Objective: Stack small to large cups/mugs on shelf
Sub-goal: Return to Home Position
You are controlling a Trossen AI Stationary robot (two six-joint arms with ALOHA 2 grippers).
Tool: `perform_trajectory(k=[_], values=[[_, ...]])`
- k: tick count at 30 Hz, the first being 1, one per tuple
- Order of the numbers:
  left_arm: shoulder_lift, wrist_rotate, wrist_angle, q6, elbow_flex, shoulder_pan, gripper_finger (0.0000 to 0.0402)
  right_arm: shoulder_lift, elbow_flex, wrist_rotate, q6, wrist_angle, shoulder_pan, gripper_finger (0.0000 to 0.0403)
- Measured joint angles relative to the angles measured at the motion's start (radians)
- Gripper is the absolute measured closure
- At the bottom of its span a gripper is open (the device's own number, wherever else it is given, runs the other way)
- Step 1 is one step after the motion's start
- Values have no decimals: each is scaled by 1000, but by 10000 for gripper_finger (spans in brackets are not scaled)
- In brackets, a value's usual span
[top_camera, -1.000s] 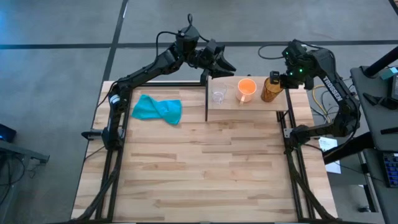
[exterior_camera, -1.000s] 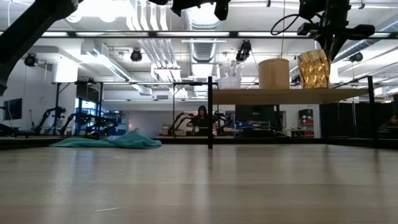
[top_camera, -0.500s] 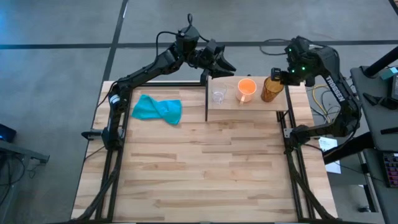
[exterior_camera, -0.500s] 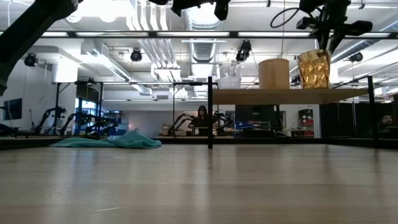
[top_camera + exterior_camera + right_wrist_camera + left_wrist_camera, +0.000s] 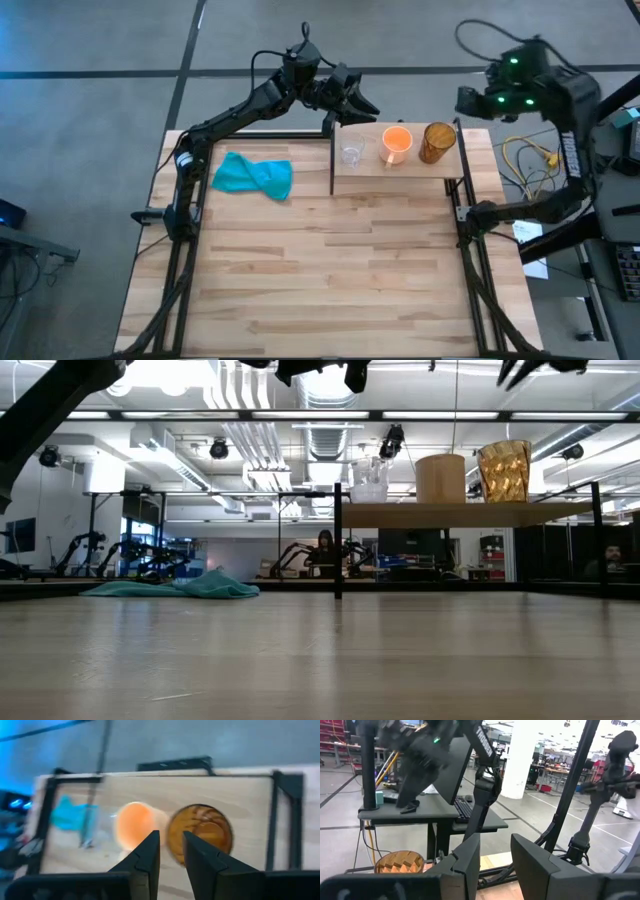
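Three cups stand in a row on their bases on the shelf (image 5: 375, 166) at the table's far right. The clear glass cup (image 5: 351, 153) is leftmost, the orange mug (image 5: 397, 145) is in the middle, and the brown patterned cup (image 5: 437, 142) is rightmost. My right gripper (image 5: 468, 102) hangs open, high above and to the far right of the brown cup (image 5: 200, 835); it touches nothing. My left gripper (image 5: 356, 100) hovers open over the shelf's far edge, above the glass cup (image 5: 369, 480). The brown cup (image 5: 400, 863) also shows in the left wrist view.
A teal cloth (image 5: 253, 176) lies crumpled on the table left of the shelf. Black frame posts (image 5: 332, 160) stand at the shelf's corners, and the shelf board (image 5: 460, 514) sits well above the tabletop. The plank tabletop (image 5: 320, 270) spreads out toward the near edge.
My right gripper has risen from the brown cup's rim and drawn back toward the table's far right, and it now hangs clear of the shelf. The brown cup still stands upright in its place. The left arm has kept still.
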State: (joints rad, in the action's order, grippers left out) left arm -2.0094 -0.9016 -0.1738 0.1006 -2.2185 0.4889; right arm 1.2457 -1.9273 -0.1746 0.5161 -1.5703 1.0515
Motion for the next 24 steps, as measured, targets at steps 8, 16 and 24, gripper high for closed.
perform_trajectory(k=[8,16,24], values=[[0,0,-1,177,0,0,306,-104,-76,-31,-161,0,0,326],[17,-5,6,357,0,13,306,-235,-65,-30,-262,-1,0,326],[150,-2,7,215,0,-14,306,-396,-15,-189,-400,0,0,326]])
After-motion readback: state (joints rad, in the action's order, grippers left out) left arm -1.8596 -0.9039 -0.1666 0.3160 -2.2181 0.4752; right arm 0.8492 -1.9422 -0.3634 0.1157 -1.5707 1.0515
